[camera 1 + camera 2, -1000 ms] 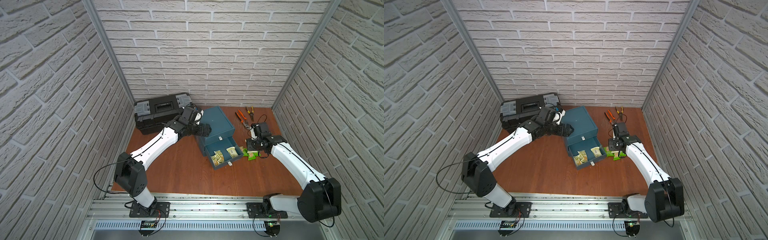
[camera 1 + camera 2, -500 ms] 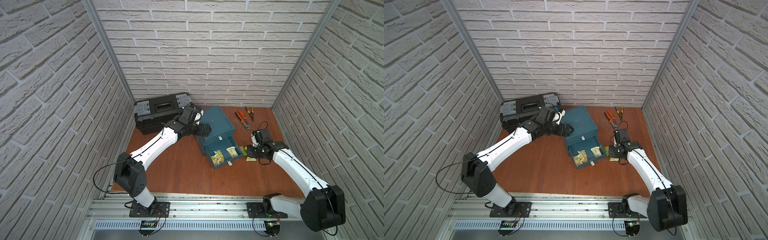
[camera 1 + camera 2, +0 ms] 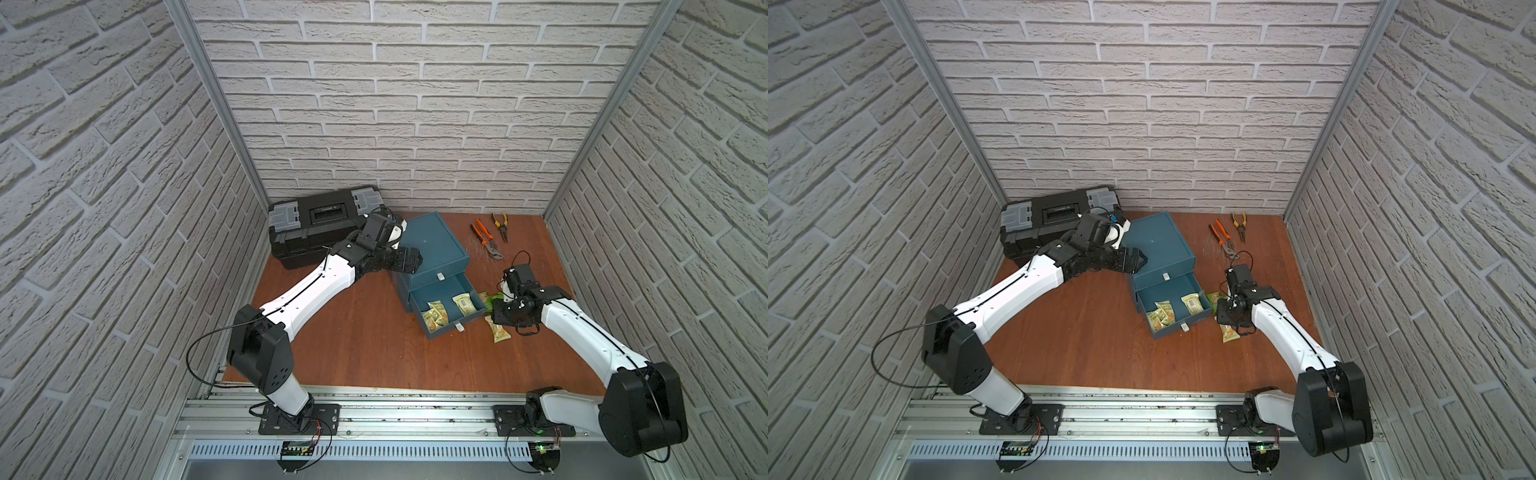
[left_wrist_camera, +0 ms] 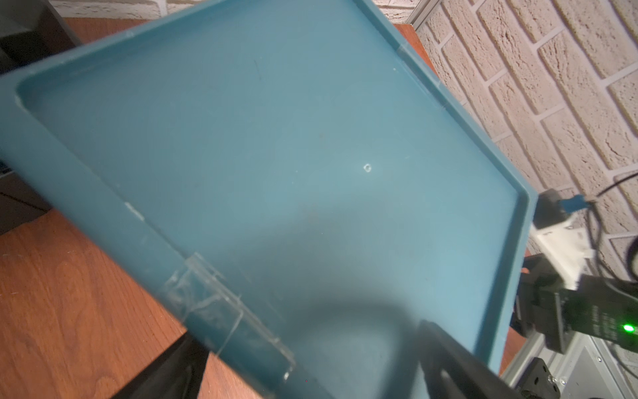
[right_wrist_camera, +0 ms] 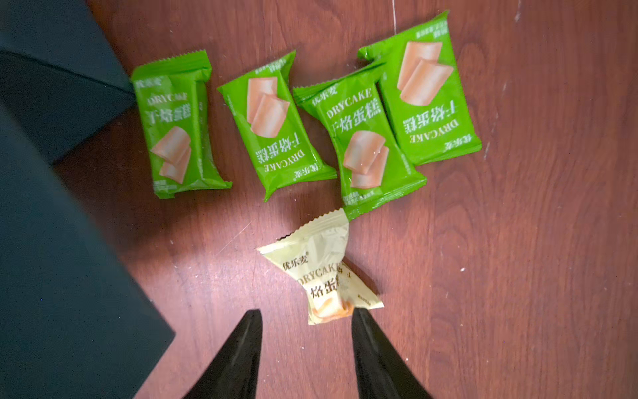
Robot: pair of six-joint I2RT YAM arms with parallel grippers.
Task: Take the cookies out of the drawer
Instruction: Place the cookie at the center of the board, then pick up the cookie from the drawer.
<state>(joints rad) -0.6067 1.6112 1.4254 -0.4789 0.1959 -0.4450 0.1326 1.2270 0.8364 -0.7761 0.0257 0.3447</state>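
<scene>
- Hovering part-open, right claw [image 5: 306, 312] is just above a pale packet [image 5: 321, 266] lying on the tabletop [image 5: 518, 259].
- Lifting straight up is seeming wisest, avoiding dragging it.
- Perhaps three cookies [image 3: 435, 318] are lying in the drawer [image 3: 444, 331].
- Left claw [image 3: 409, 259]: grip I cannot tell.

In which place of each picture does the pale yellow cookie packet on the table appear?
Both top views: the pale yellow packet lies right of centre, beside the open drawer's front corner.
Left wrist: not in it.
Right wrist: just ahead of the right gripper.
Shared landmark: the blue drawer unit.
</scene>
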